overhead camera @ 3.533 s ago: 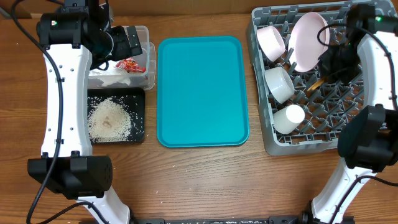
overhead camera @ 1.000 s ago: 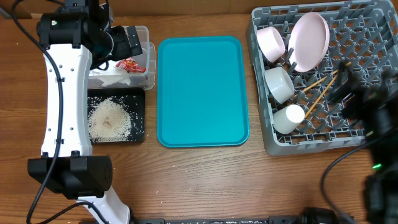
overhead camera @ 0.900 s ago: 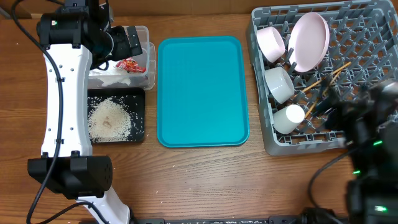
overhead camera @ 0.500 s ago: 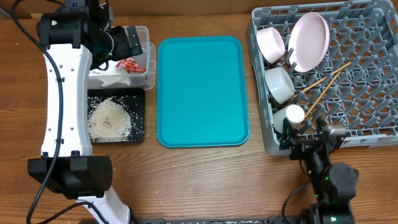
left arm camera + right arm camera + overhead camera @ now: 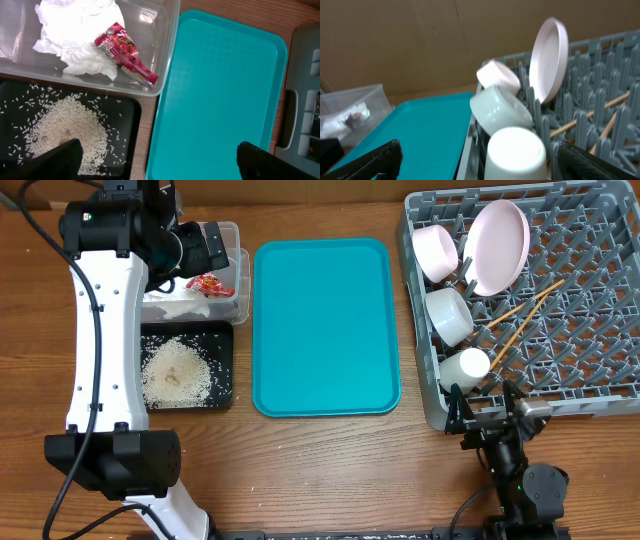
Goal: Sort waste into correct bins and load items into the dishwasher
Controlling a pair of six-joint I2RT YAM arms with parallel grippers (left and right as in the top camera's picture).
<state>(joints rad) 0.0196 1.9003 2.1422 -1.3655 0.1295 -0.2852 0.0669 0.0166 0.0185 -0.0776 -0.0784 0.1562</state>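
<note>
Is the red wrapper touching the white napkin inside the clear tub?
Touching. The left wrist view shows the red wrapper lying partly on top of the white napkin in the clear tub, with no gap between them.

Tub [image 5: 155,30], shallow tray [image 5: 222,350] left; serving tray [image 5: 325,325] centre; dish rack [image 5: 590,310] right.
Napkin [image 5: 70,30], wrapper [image 5: 125,52] in tub; rice [image 5: 175,373] on shallow tray; chopsticks [image 5: 522,305] in rack.

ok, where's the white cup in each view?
Overhead: white cup lower right, at the dish rack's near-left corner.
Left wrist: not in it.
Right wrist: bottom centre, closest to the camera.
Shared landmark: teal tray, in all three views.
</note>
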